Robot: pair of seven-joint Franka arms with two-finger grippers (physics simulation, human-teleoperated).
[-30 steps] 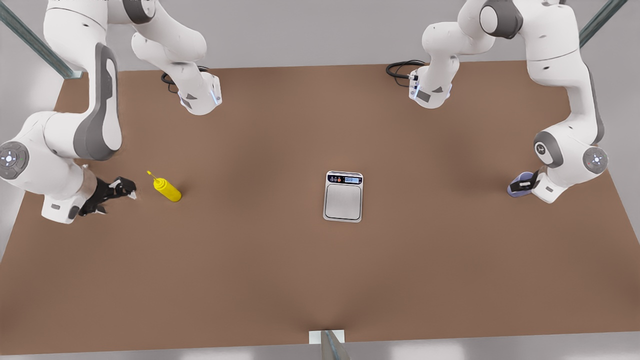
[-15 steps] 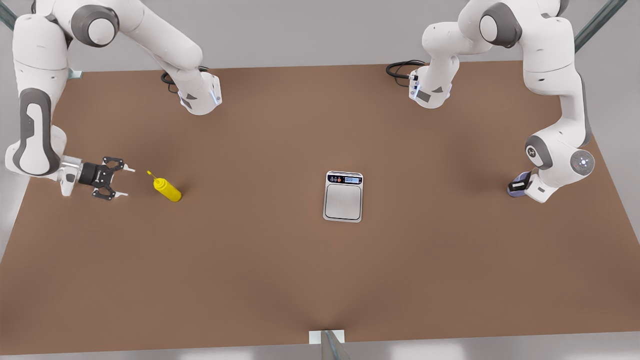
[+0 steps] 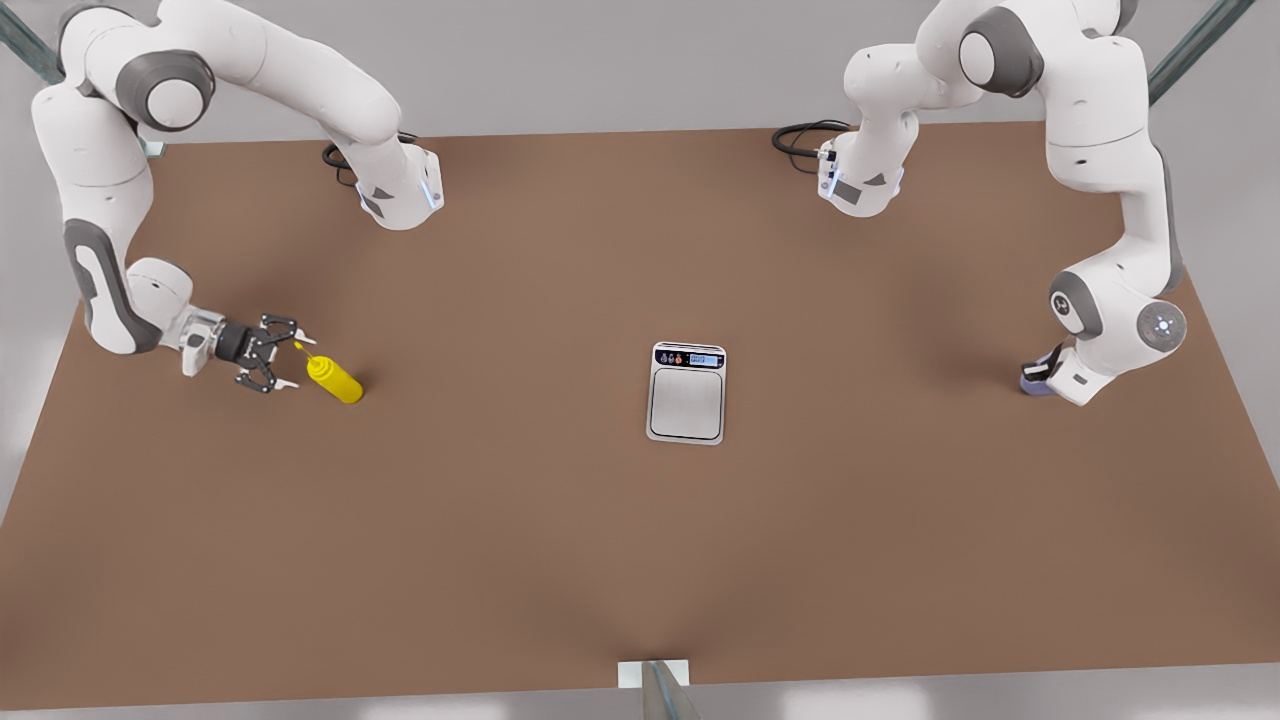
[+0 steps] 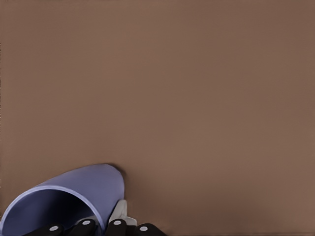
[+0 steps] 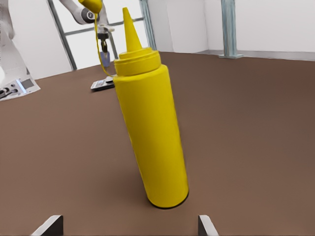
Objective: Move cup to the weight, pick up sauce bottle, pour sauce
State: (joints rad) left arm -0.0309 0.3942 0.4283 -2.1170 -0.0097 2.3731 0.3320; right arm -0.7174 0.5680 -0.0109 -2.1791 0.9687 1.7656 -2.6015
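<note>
overhead, plain brown table (image 3: 560,540): right tool (image 3: 285,353) spread beside sauce bottle (image 3: 335,380), left tool (image 4: 98,227) clamps cup (image 4: 74,196).

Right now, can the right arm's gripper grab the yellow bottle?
Probably yes. The right gripper is open and faces the bottle from close by, with bare table between them. The bottle stands upright in the right wrist view, between the fingertips.

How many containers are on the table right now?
2. The yellow sauce bottle stands at the front view's left, in front of the open right end effector. The cup is at the far right, at the left end effector. None seems hidden.
</note>
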